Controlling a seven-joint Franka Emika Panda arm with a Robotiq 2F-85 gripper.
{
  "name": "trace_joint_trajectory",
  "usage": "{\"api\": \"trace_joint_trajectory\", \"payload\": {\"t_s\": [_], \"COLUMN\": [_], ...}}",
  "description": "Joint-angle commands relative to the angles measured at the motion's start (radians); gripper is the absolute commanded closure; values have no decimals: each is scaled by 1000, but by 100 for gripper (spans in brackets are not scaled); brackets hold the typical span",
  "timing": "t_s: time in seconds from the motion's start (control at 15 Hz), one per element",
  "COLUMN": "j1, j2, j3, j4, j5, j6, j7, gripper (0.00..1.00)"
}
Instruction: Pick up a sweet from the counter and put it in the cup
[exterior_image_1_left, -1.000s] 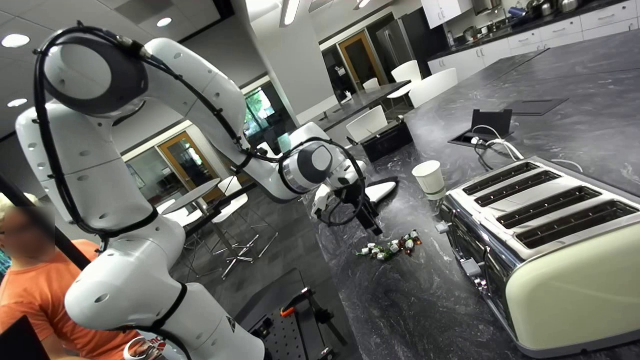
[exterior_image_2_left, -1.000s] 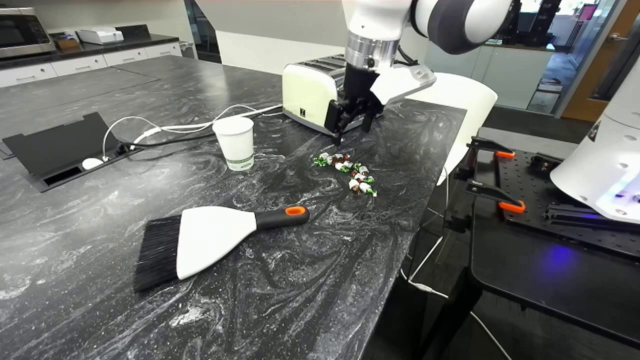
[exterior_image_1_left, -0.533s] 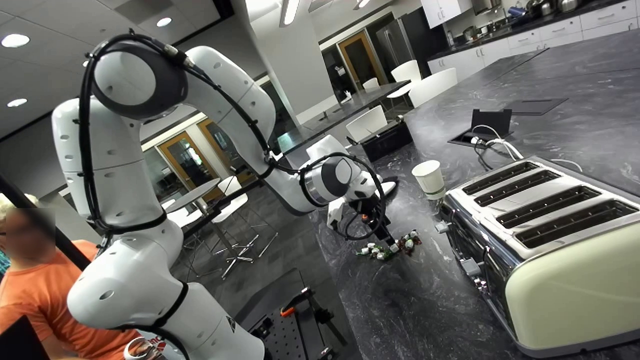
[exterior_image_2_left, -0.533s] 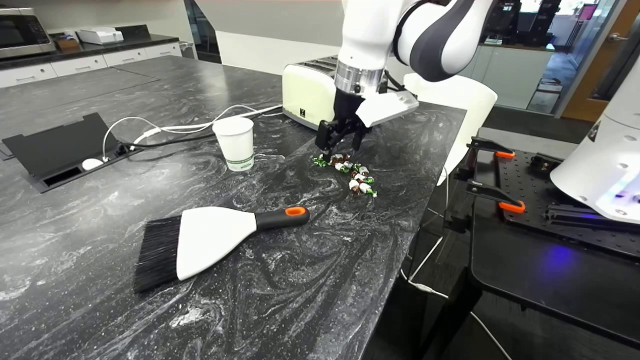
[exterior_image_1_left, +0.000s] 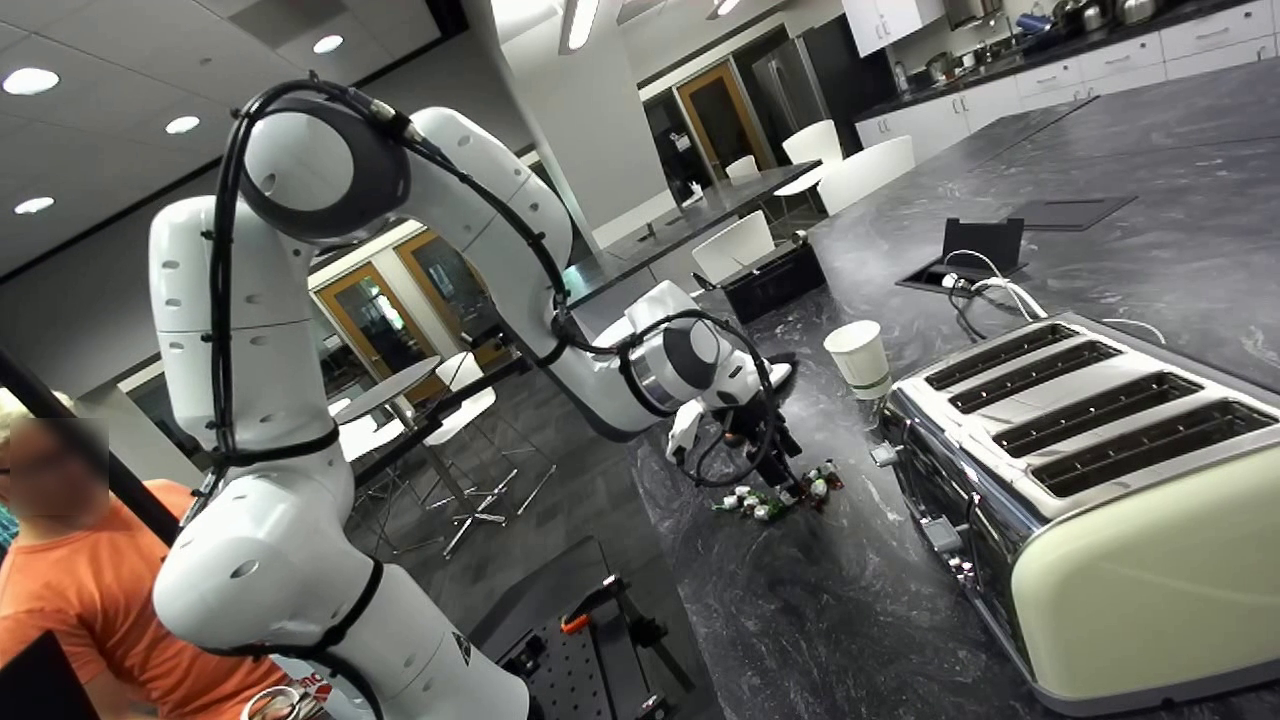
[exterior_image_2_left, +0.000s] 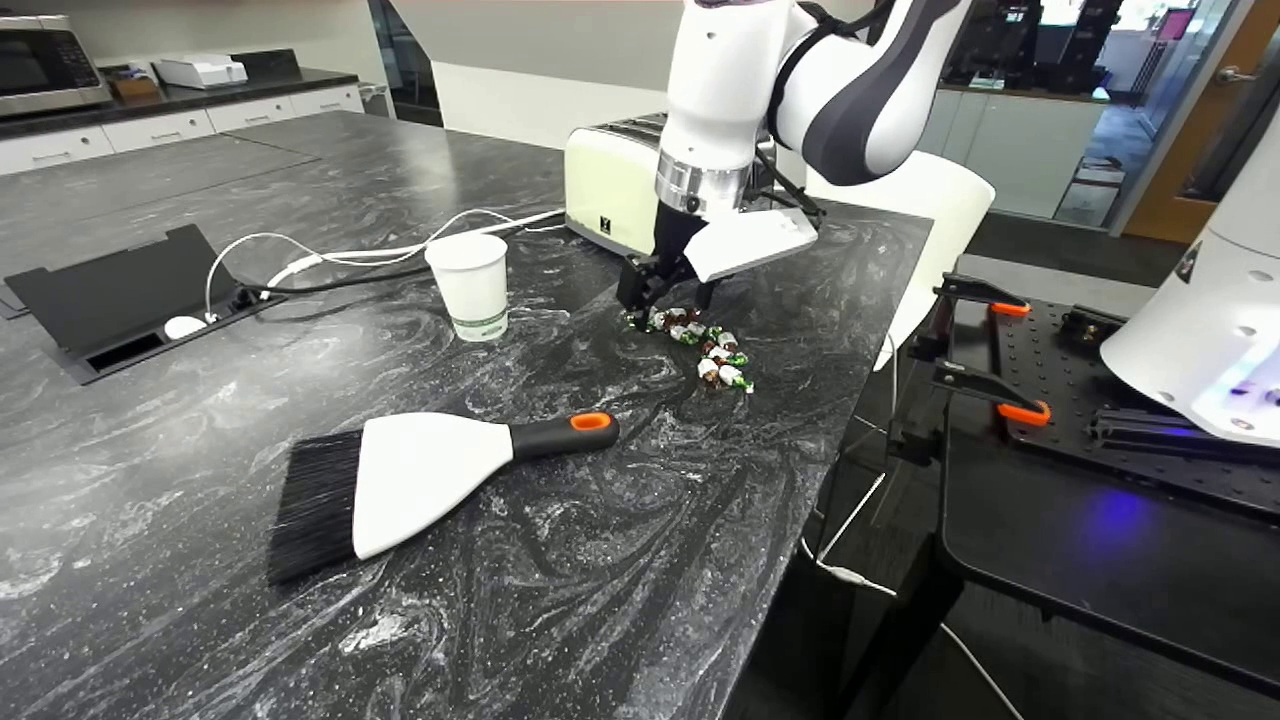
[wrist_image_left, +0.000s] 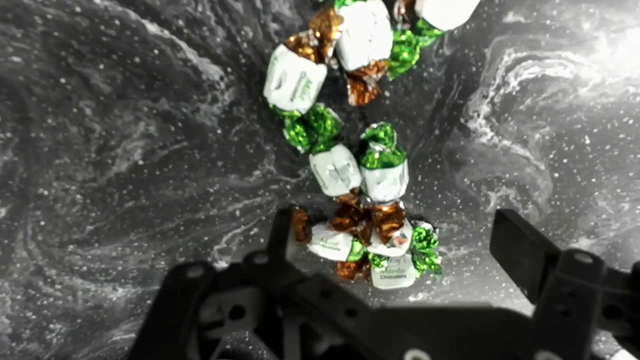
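Low over the dark counter (exterior_image_2_left: 600, 600), black gripper (wrist_image_left: 401, 242), jaws spread wide, wrapped sweets (wrist_image_left: 331, 243) between them, more lying near

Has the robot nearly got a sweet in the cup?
Not yet. Done: reaching the sweets; in the wrist view the open jaws straddle some. In hand: the grasp, probably; nothing is held yet. Left: gripping one, lifting it, putting it in the white cup, which stands apart.

4 round white ceiling lights (exterior_image_1_left: 30, 81) shine; wrist-view glare bleaches the dark-grey marbled stone surface (wrist_image_left: 605, 65) at upper right.
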Motion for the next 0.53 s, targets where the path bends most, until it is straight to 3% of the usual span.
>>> {"api": "trace_joint_trajectory", "payload": {"t_s": [0.0, 0.07, 0.13, 0.2, 0.33, 0.47], "j1": [51, 61, 68, 77, 91, 103], "j2": [33, 39, 46, 52, 64, 69], "j3": [-65, -76, -85, -94, -107, -114], "j4": [28, 30, 32, 35, 40, 47], "j5": [-42, -45, -50, -56, -58, -58], "j6": [24, 24, 26, 29, 27, 33], "j7": [103, 119, 131, 142, 160, 169], "gripper": [0, 0, 6, 26, 31, 46]}}
